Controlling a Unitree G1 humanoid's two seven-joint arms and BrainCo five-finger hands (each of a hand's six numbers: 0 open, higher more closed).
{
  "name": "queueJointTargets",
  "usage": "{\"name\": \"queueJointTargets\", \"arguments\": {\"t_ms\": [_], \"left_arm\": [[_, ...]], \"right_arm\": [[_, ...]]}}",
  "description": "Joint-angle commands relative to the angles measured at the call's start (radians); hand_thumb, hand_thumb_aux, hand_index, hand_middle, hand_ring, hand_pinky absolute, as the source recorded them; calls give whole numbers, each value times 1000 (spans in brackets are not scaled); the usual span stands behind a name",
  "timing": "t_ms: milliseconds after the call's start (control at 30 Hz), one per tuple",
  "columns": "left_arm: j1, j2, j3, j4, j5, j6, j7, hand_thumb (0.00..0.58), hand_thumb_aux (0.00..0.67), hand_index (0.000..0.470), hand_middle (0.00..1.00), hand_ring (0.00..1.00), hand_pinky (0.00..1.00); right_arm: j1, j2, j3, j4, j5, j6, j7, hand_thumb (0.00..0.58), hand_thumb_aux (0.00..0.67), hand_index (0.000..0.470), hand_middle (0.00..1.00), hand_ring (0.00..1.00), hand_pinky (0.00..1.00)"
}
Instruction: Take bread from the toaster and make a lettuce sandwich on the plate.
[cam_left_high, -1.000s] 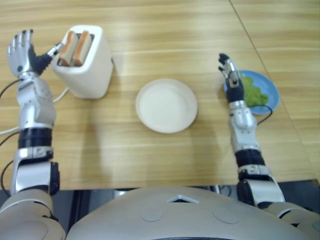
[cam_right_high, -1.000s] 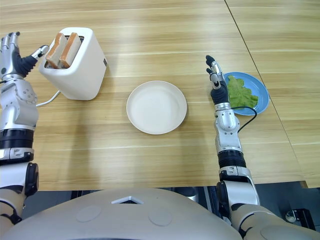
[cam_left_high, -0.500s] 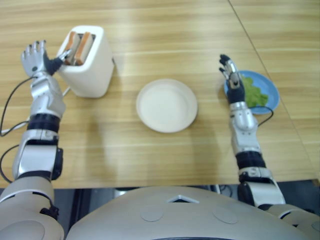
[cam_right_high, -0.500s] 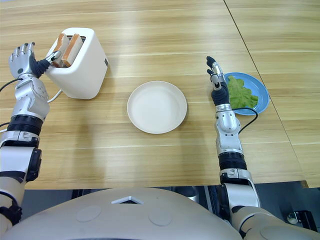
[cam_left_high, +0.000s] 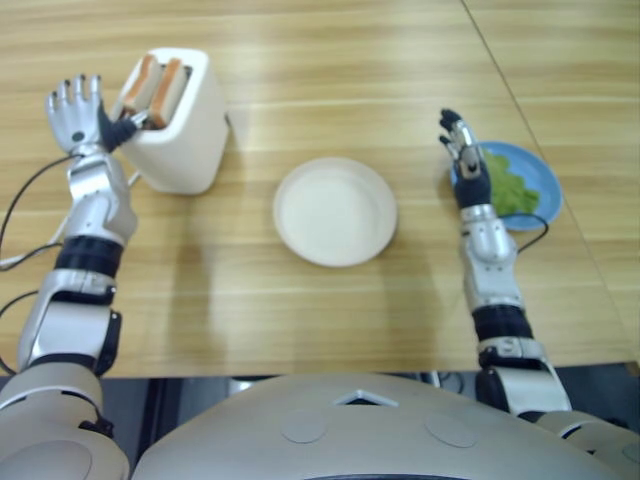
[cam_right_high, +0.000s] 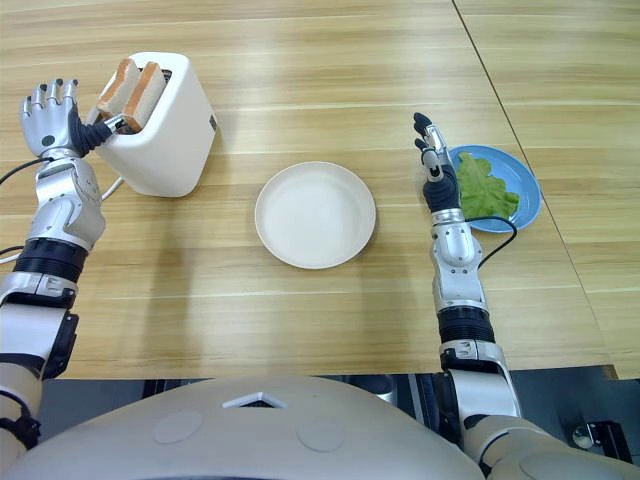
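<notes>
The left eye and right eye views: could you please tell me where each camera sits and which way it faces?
Left eye view: on the robot's head, facing forward and down at the table; both arms show, the left hand by the toaster, the right hand right of the plate.
Right eye view: beside it on the head, facing the same way; the same arms and hands show.
Shared: one scene, with bread in the toaster and lettuce on the blue dish.

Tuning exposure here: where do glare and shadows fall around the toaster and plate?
Left eye view: pale sheen on the table behind the plate. Right eye view: toaster casts a faint shadow to its right; plate's shadow hugs its near rim.
</notes>
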Motion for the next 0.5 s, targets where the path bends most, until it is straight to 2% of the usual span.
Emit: {"name": "queueJointTargets", "arguments": {"t_ms": [33,100,133,167,200,233,267,500], "left_arm": [[14,10,3,-35,-10,-13,9,580,670,460,0,0,0],[18,4,14,-29,-34,-29,4,580,670,460,0,0,0],[19,0,17,-23,-44,-36,4,580,670,460,176,176,176],[19,-5,18,-13,-57,-46,-1,580,670,460,482,482,482],[20,-7,20,-8,-66,-56,5,580,670,460,600,600,600],[20,-8,20,-4,-71,-61,9,580,670,460,600,600,600],[19,-10,18,2,-78,-69,6,580,670,460,1000,1000,1000],[-11,-24,-9,94,-103,-118,-8,580,670,460,1000,1000,1000]], "right_arm": [[2,1,-1,2,-9,16,-4,0,0,0,0,0,0],[-1,1,-1,4,-9,16,-4,0,0,0,0,0,0],[-1,1,-1,4,-9,16,-5,0,0,0,0,0,0],[-1,0,-2,5,-9,15,-5,0,0,0,0,0,0],[-1,0,-2,5,-9,16,-6,0,0,0,0,0,0],[-1,-1,-3,6,-9,16,-6,0,0,0,0,0,0],[-1,-1,-3,6,-9,16,-7,0,0,0,0,0,0],[1,-2,-2,6,-10,16,-6,0,0,0,0,0,0]]}}
